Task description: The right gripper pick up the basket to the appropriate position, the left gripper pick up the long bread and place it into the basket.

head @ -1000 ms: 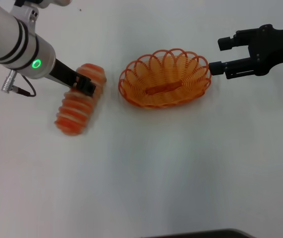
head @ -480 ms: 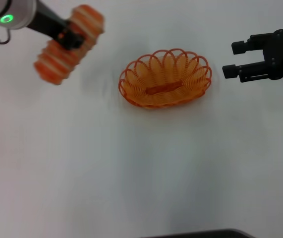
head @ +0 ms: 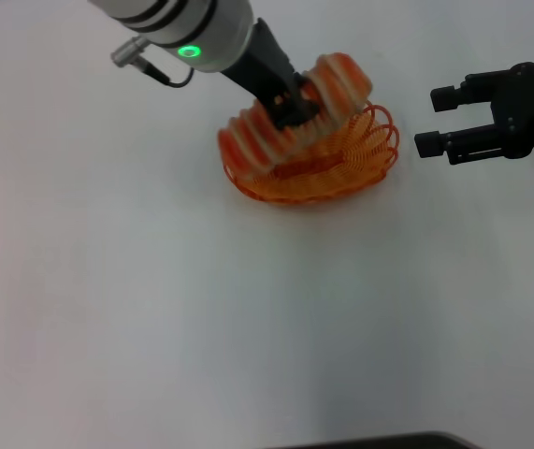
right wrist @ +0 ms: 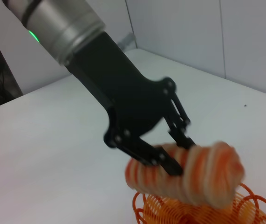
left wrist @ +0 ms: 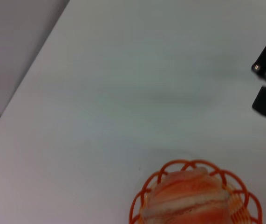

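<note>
Orange-banded long bread [head: 295, 120] held tilted over basket [head: 341, 178], clamped mid-length by left hand [head: 290, 110]. Risk: dropped at this angle, loaf may catch scalloped rim, roll onto bench [head: 248, 318]. Right hand [head: 435, 120] hangs just beside basket, fingers spread, empty.

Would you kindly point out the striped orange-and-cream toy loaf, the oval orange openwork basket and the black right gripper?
striped orange-and-cream toy loaf [head: 252, 138], head view, its left half.
oval orange openwork basket [head: 365, 161], head view, right wall.
black right gripper [head: 432, 119], head view, midway between fingertips.
</note>
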Motion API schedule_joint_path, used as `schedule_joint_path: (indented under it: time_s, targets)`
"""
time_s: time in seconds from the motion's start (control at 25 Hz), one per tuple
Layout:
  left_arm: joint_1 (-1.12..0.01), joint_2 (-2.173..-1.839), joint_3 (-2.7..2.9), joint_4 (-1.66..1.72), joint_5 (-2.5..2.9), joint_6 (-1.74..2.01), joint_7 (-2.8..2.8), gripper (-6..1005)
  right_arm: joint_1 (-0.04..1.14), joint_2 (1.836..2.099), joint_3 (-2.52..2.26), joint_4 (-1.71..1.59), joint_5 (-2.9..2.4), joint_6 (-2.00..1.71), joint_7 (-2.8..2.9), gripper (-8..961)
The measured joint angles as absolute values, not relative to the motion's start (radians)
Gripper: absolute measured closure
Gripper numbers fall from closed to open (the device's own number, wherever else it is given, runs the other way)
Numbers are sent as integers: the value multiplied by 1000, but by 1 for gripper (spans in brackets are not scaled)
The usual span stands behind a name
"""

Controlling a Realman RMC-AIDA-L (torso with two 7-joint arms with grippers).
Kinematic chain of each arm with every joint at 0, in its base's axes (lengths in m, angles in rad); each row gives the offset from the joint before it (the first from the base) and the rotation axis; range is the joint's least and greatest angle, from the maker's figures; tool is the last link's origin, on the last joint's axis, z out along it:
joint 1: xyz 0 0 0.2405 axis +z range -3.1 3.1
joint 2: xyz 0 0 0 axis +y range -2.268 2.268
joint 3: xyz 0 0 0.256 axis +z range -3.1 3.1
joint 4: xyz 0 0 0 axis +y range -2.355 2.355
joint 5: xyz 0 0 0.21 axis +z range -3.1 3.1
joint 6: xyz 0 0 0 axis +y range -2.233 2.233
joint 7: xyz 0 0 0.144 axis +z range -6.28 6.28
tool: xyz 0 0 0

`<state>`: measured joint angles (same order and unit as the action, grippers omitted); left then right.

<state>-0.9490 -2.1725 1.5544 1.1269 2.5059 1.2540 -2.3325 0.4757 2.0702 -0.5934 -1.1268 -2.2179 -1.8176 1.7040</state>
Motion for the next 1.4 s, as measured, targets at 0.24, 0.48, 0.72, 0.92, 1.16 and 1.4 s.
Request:
schedule_joint_path:
  time_s: [0.24, 0.48, 0.72, 0.92, 1.16, 1.4]
  targets:
    - [-1003, -2176, 1568, 1032, 2465, 1206, -2348, 716, 479, 2073, -594, -1123, -2218, -1812, 1700, 162]
    - [-990, -2175, 1565, 1035, 2452, 1193, -2346, 629, 481, 2074, -594, -1122, -2218, -1809, 1700, 162]
    - [-936, -2172, 1549, 1088, 2447, 1199, -2350, 343, 487, 2074, -595, -1121, -2218, -1805, 1702, 162]
    - [-793, -2168, 1449, 1249, 2416, 1260, -2342, 142, 491, 2074, -597, -1121, -2218, -1806, 1703, 162]
    - [-571, -2162, 1112, 1348, 2229, 1462, -2201, 80, 491, 2074, -597, -1121, -2218, -1809, 1705, 162]
    - [-436, -2115, 913, 1210, 2195, 1647, -2011, 81, 495, 2079, -602, -1120, -2218, -1812, 1708, 162]
